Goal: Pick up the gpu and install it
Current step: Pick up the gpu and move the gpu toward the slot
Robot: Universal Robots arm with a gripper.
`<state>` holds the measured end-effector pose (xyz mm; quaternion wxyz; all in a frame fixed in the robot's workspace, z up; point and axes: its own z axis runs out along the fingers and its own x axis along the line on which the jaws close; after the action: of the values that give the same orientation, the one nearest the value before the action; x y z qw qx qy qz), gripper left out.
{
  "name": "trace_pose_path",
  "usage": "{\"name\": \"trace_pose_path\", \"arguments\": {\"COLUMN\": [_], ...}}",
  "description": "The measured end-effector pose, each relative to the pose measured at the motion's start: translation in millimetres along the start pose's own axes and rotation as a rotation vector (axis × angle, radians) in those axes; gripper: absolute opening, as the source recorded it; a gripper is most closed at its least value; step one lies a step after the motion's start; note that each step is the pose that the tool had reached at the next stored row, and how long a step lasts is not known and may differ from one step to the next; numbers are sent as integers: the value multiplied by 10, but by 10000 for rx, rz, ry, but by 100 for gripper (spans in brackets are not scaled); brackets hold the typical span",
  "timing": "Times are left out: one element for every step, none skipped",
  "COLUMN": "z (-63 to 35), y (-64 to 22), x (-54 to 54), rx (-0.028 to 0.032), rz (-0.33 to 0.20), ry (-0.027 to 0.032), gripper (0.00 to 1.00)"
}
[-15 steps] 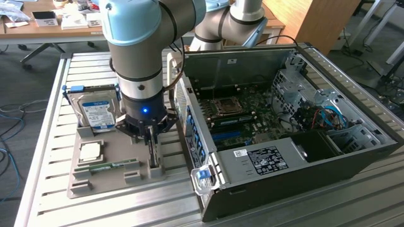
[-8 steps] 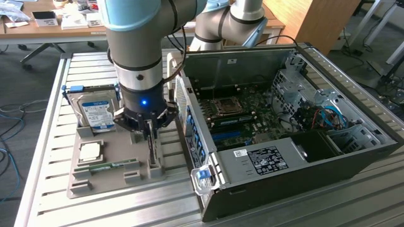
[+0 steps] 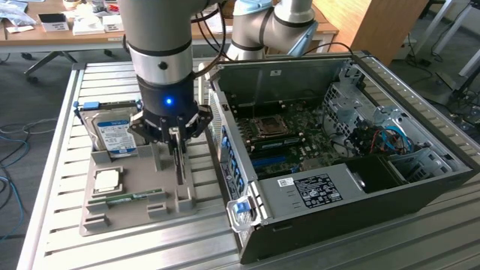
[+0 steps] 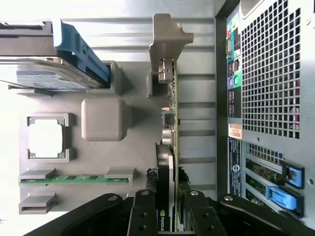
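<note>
Hand holds gpu [image 4: 172,93] on edge, above the tray.

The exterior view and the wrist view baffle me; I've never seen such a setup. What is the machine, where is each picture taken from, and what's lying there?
The machine is a robot arm ending in a gripper, its clamp-like hand. The exterior view comes from a camera off the arm, seeing the whole scene. The wrist view comes from a camera on the arm's wrist, looking along the gripper. On the slatted metal table sits a grey tray holding computer parts: a hard drive, a square processor chip and a green memory stick. The gripper holds the gpu, a dark card on edge, above the tray. On the exterior view's right lies an open computer case, its circuit board showing.
</note>
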<state>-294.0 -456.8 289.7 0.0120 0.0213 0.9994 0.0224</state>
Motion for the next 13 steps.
{"name": "trace_pose_path", "arguments": {"z": [-29,-57,-84,-115,-144,-174,-204,-233,-257,-279,-305,-331,-353], "y": [1,3,4,5,7,8,9,11,12,13,14,15,16], "x": [-1,-1,-2,-3,-4,-4,-5,-5,-6,-7,-7,-8,-8], "rx": [0,0,0,-1,0,-1,-1,0,0,0,0,0,-1], "rz": [0,0,0,0,0,0,-1,0,0,0,0,0,0], "ry": [0,0,-1,-1,0,-1,-1,0,0,0,0,0,-1], "gripper": [27,27,27,27,27,27,27,27,27,27,27,27,27]}}
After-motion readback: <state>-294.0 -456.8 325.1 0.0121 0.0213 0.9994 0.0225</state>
